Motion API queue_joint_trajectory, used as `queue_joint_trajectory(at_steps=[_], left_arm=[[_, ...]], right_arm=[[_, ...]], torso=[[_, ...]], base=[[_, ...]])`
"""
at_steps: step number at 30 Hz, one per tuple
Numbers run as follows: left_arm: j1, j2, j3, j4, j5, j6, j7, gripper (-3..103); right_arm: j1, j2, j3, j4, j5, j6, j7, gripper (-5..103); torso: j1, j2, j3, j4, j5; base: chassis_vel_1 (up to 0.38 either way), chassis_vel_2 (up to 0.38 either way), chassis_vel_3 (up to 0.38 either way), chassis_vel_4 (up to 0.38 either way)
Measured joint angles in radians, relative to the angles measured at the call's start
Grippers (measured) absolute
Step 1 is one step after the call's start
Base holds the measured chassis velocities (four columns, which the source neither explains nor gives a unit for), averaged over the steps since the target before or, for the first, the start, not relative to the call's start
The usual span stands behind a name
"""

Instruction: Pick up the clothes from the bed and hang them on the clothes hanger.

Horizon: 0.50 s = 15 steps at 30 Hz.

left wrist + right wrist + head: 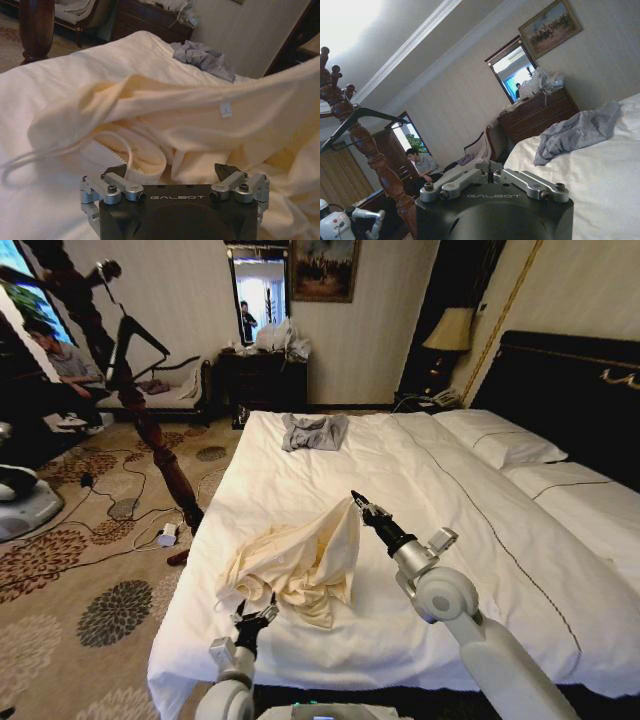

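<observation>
The clothes (300, 560), a pale cream-yellow shirt, lie bunched on the near left part of the bed (480, 540). My right gripper (357, 502) is shut on one corner and holds it up in a peak above the sheet. At the shirt's near edge, low over the bed, sits my left gripper (255, 617), which is open. In the left wrist view the open left gripper (172, 175) faces the raised shirt (190, 110) and touches nothing. The black clothes hanger (135, 340) hangs on the coat stand left of the bed, and its bar (365, 117) also crosses the right wrist view.
A small grey garment (313, 430) lies at the far end of the bed. The dark wooden coat stand (150, 430) rises from the carpet by the bed's left side, with cables around its foot. A dresser (265, 380) stands by the far wall, and pillows (495, 440) lie at the right.
</observation>
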Motion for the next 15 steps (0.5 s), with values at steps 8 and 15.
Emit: queue_joint_trajectory(at_steps=[8, 15], left_arm=[[-0.036, -0.006, -0.052, -0.054, -0.044, 0.046, -0.005, 82], [-0.058, 0.004, -0.072, -0.046, -0.065, 0.061, -0.011, 75]], right_arm=[[-0.006, -0.002, 0.003, 0.002, -0.003, 0.001, -0.001, 0], [-0.006, -0.001, 0.0, -0.002, -0.007, 0.001, -0.002, 0]], torso=[[0.0, 0.0, 0.0, 0.0, -0.0002], [0.0, 0.0, 0.0, 0.0, -0.0002]], base=[[0.0, 0.0, 0.0, 0.0], [0.0, 0.0, 0.0, 0.0]])
